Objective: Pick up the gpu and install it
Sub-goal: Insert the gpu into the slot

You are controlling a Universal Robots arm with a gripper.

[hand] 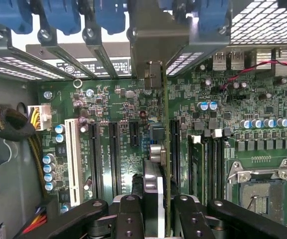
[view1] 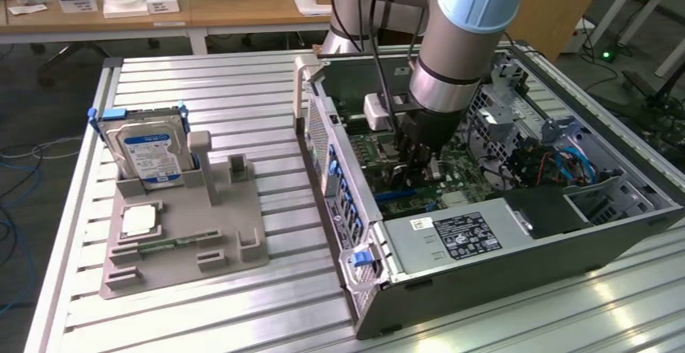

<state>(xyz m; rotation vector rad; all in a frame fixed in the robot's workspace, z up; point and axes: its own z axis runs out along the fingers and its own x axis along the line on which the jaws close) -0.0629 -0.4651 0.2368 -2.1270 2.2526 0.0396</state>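
- Exterior view: the robot arm (view1: 450, 56) reaches down into the open computer case (view1: 482, 233), which lies on its side on the slatted metal table (view1: 214, 80), toward the table's edge at the exterior view's right.
- The gripper (view1: 412, 168) sits low inside the case, just above the green motherboard (view1: 450, 176).
- Wrist view: the gripper (hand: 155, 209) is closed to a narrow gap on the gpu (hand: 155, 169), which it holds edge-on between its black fingers (hand: 128, 219).
- The gpu stands upright over the motherboard (hand: 123, 114), in line with the long black expansion slots (hand: 114, 154). Whether its edge is seated in a slot cannot be determined.
- The gpu's metal bracket end points toward the rear slot openings of the case, below the row of blue retention clips (hand: 63, 15).
- An empty processor socket (hand: 260, 191) lies on the board to one side of the gpu.
- Exterior view: a grey parts fixture (view1: 182, 241) rests on the table, toward the edge at the exterior view's left, well apart from the case.
- A silver hard drive (view1: 150, 152) with a blue-white label stands upright in the fixture's far end.
- A small square silver chip (view1: 139, 221) lies flat in a fixture pocket nearer the camera.
- A grey power supply (view1: 460, 237) with a black label occupies the near end of the case.
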